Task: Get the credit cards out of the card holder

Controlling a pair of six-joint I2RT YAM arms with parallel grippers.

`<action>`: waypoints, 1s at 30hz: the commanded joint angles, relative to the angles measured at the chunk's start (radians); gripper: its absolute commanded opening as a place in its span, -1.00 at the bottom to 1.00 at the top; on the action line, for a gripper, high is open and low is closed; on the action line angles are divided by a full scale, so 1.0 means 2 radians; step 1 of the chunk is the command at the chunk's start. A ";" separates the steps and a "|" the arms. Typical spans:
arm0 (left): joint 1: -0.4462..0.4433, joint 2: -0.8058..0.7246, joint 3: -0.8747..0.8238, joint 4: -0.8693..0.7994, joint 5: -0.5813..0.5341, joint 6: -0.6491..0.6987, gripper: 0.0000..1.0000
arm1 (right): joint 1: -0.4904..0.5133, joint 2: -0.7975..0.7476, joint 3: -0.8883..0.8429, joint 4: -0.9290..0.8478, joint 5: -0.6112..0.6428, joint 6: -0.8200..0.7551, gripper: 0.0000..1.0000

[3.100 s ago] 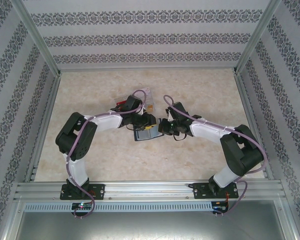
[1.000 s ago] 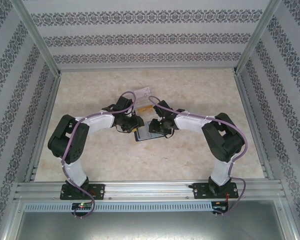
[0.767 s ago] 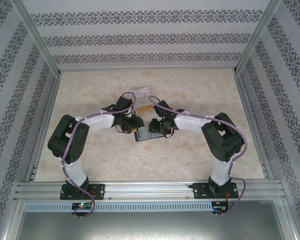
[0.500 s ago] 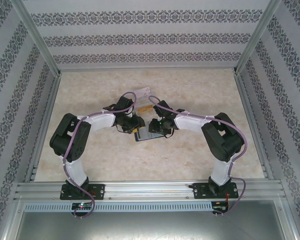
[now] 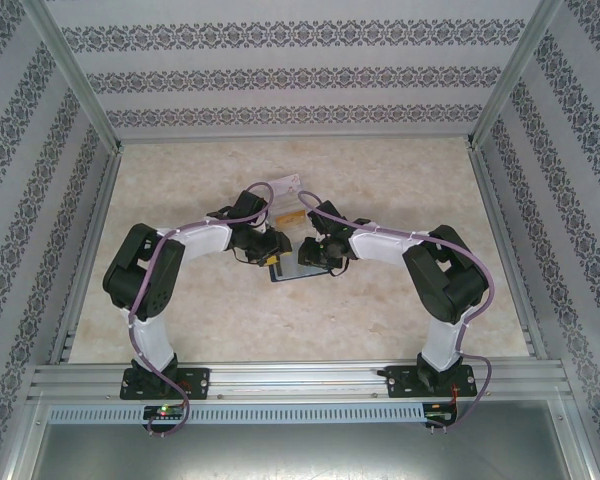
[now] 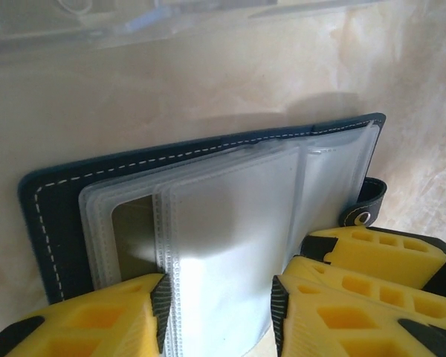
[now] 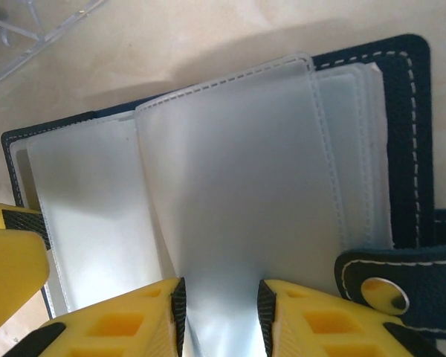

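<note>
Navy card holder (image 6: 44,223) lies between bent arms.

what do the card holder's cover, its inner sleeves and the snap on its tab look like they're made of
The card holder cover looks like navy leather or faux leather: fine grain, pale stitching along the edge. The sleeves look like soft frosted plastic: translucent, with stitched-looking seams, one bowing upward. The snap seems polished metal, judging by its shine.

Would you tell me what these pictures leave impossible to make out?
- Any cards inside the sleeves: wrist views, frosted plastic blurs them.
- Card holder: top view, mostly covered by the left gripper and right gripper.
- Clear object: left wrist view, cut off by top edge.
</note>
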 commanded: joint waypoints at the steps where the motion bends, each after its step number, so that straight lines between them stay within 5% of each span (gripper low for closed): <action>1: -0.005 0.021 0.011 0.021 0.032 0.005 -0.20 | -0.005 0.015 -0.026 -0.001 -0.011 0.003 -0.29; 11: -0.005 0.026 0.011 0.025 0.035 0.004 -0.34 | -0.013 -0.004 -0.048 0.027 -0.034 -0.010 -0.11; 30: -0.004 -0.002 0.013 0.002 0.021 0.018 -0.42 | 0.006 0.051 -0.014 -0.062 0.061 -0.017 -0.35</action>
